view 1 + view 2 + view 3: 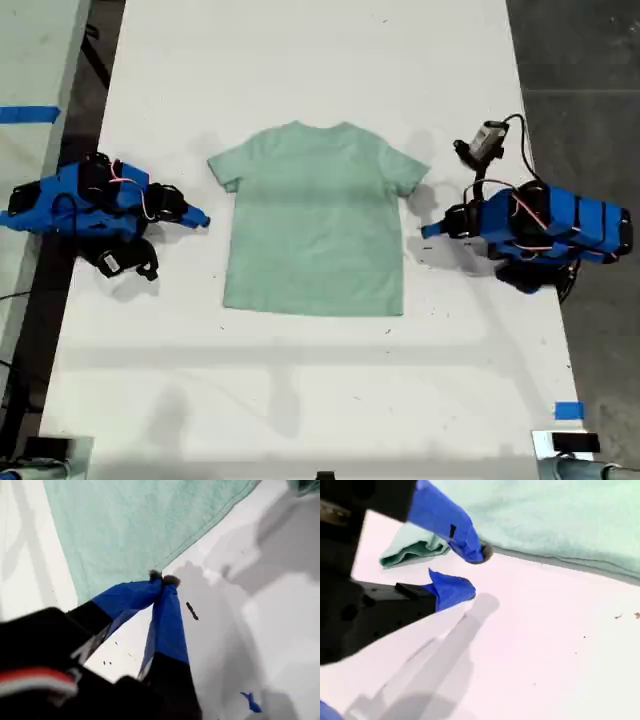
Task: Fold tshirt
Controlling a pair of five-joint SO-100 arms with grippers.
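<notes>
Shut tip to tip and empty, my first pincer points at the side edge of the tshirt, just short of the cloth. My second pincer, parted and also empty, sits beside a sleeve. In the exterior view, one blue arm lies at left, the tshirt lies flat and unfolded mid-worktop, and another arm lies at right. Which arm is which cannot be told. Judgement: the flanking stance suits a grasp from both sides.

counter: bare white all round tshirt | near edge: wide open strip | flanks: an arm each side, narrow gaps to the sleeves
</notes>
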